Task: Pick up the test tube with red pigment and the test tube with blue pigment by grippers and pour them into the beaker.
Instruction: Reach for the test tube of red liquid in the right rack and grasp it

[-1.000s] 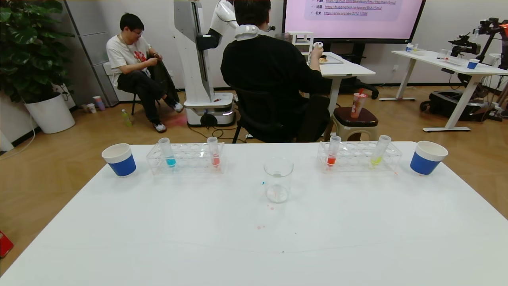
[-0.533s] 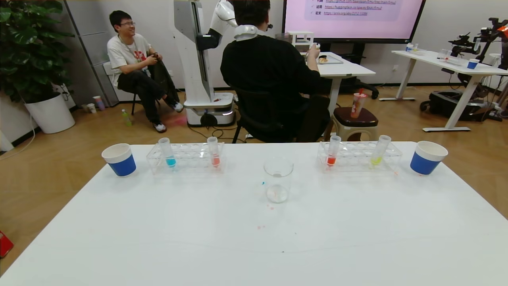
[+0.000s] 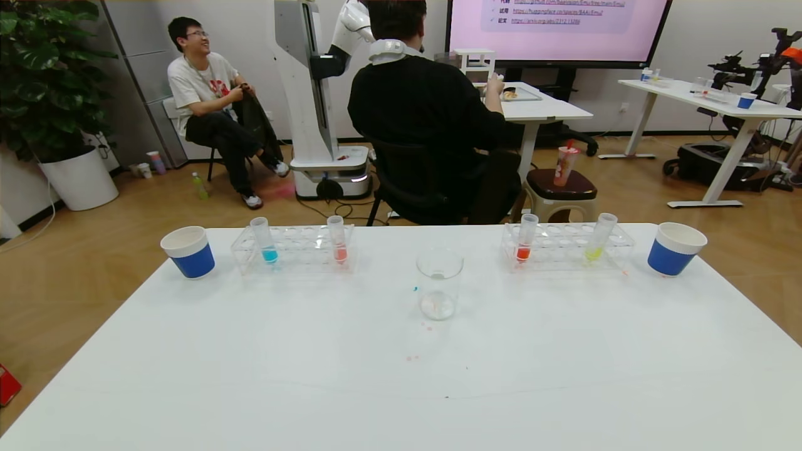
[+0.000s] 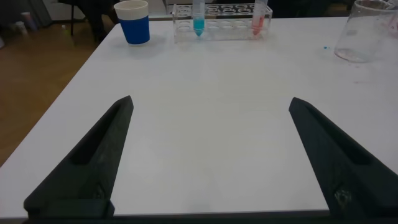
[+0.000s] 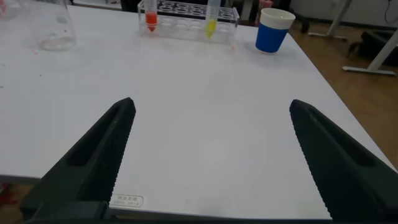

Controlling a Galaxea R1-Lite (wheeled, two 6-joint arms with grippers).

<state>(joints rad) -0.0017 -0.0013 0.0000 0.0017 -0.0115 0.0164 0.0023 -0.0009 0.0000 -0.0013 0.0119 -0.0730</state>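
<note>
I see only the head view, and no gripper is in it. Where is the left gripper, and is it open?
Observer: The left gripper is open and empty, low over the near part of the table, facing the blue tube at the far side.
Operator: And the right one?
Observer: The right gripper is also open and empty, facing the rack that holds the red tube.
Operator: Is the beaker close to either gripper?
Observer: No. The beaker stands well beyond the fingertips of both grippers, touching neither.
</note>
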